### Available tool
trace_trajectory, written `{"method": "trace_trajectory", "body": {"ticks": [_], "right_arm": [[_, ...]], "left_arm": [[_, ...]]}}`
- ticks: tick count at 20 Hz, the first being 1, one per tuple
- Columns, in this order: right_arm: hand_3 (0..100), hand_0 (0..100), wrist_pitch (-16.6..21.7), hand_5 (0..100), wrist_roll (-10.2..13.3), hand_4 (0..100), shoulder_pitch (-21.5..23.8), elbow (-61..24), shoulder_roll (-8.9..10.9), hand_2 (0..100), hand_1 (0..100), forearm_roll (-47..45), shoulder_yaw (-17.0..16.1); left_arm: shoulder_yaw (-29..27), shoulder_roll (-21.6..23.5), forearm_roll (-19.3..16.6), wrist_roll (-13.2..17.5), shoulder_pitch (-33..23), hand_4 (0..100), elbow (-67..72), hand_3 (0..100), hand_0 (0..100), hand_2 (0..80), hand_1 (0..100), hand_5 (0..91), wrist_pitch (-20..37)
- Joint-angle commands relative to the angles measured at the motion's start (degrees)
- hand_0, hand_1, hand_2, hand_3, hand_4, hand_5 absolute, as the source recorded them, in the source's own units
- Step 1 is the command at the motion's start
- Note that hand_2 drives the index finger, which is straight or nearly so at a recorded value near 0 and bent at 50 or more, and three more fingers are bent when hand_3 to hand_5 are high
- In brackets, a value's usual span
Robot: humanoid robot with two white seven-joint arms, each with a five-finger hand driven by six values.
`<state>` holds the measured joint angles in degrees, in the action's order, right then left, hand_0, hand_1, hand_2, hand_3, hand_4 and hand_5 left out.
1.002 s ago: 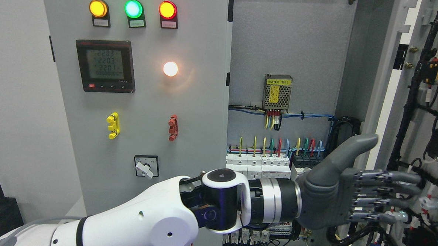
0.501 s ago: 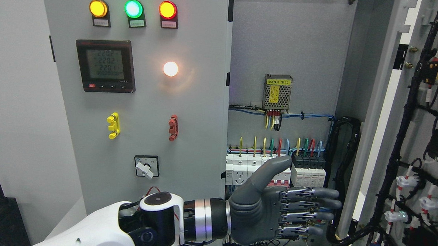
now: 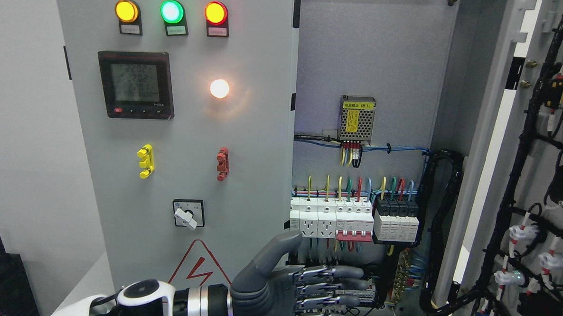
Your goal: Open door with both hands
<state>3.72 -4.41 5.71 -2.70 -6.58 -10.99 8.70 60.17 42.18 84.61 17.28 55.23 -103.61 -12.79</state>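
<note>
- Since a second ago the left hand point(image 3: 287, 286) has drawn back from the swung-out right door point(image 3: 541, 188), where its fingers were against the inner face, and dropped low and leftward; it now sits just below the row of circuit breakers point(image 3: 355, 218).
- The hand is wide: four fingers point(image 3: 333, 286) stretched flat toward the right, thumb raised, holding nothing and touching nothing that I can see.
- The right door stands well open, far to the right of the breakers, its wiring-covered inner face turned toward the camera. The left door point(image 3: 178, 125), with its lamps and meter point(image 3: 136, 84), is left of the breakers and looks shut.
- The right hand is out of view.
- Judgement: the right leaf seems done, and the retreat is the step in hand. Keep the fingers flat and the arm low while pulling back, so nothing snags the loose wires point(image 3: 375, 300) just beneath the breakers.
- If the left door is next, aim for its free edge just left of the breakers, avoiding the rotary switch point(image 3: 187, 214).
</note>
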Motion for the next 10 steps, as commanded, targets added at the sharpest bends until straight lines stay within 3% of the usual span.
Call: {"method": "trace_trajectory", "body": {"ticks": [1, 3, 6, 10], "right_arm": [[0, 11, -0.03, 0, 0.02, 0, 0.00, 0.06, -0.01, 0, 0, 0.00, 0.00], [0, 11, -0.03, 0, 0.02, 0, 0.00, 0.06, 0.07, 0, 0, 0.00, 0.00], [0, 11, -0.03, 0, 0.02, 0, 0.00, 0.06, 0.07, 0, 0, 0.00, 0.00], [0, 11, -0.03, 0, 0.02, 0, 0.00, -0.03, -0.01, 0, 0, 0.00, 0.00]], "left_arm": [[-10.59, 12.22, -8.38, 0.83, -16.61, 3, -4.05, 0, 0, 0.0, 0, 0.0, -0.04], [-12.87, 12.74, -11.82, 2.32, -22.07, 3, -3.97, 0, 0, 0.0, 0, 0.0, 0.05], [-17.00, 16.34, -13.33, 4.60, -29.10, 3, -3.79, 0, 0, 0.0, 0, 0.0, 0.05], [-22.09, 19.60, -15.78, 4.96, -39.03, 3, -2.39, 0, 0, 0.0, 0, 0.0, 0.05]]}}
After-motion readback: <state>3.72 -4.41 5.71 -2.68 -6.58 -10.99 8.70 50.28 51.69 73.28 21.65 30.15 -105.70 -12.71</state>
